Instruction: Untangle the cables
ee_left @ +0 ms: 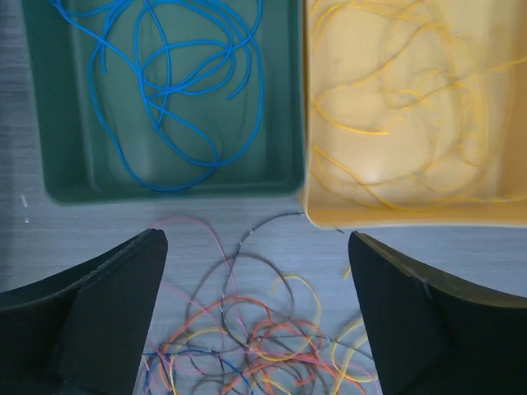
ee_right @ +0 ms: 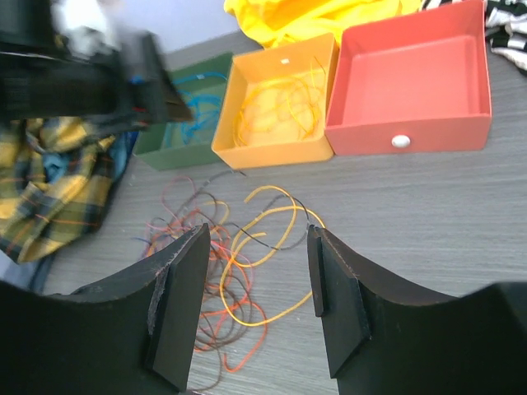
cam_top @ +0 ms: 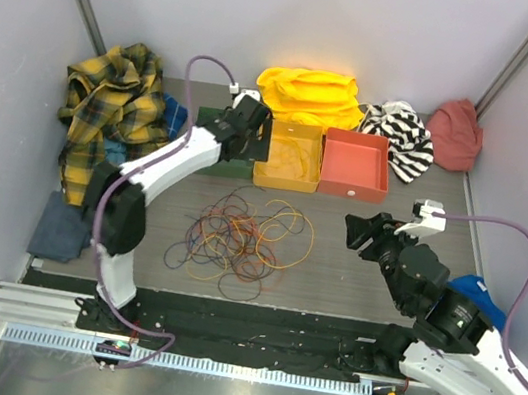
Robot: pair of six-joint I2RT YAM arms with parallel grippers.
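The green tray, touching the yellow tray's left side, held loose loops of blue cables. The yellow tray itself held thin yellow cables. The red tray stood against the yellow tray's right side, with a small white dot on its front wall. The rest of the cables, a tangle of orange, red, yellow and dark loops, lay on the counter just in front of the yellow tray.

The left arm reached out from its base, and the left gripper hung above the yellow tray's front left corner, released, with nothing between its wide jaws. The right gripper was raised, in front of and to the right of the yellow tray, aimed at the tangle. It too was released and grasped nothing.
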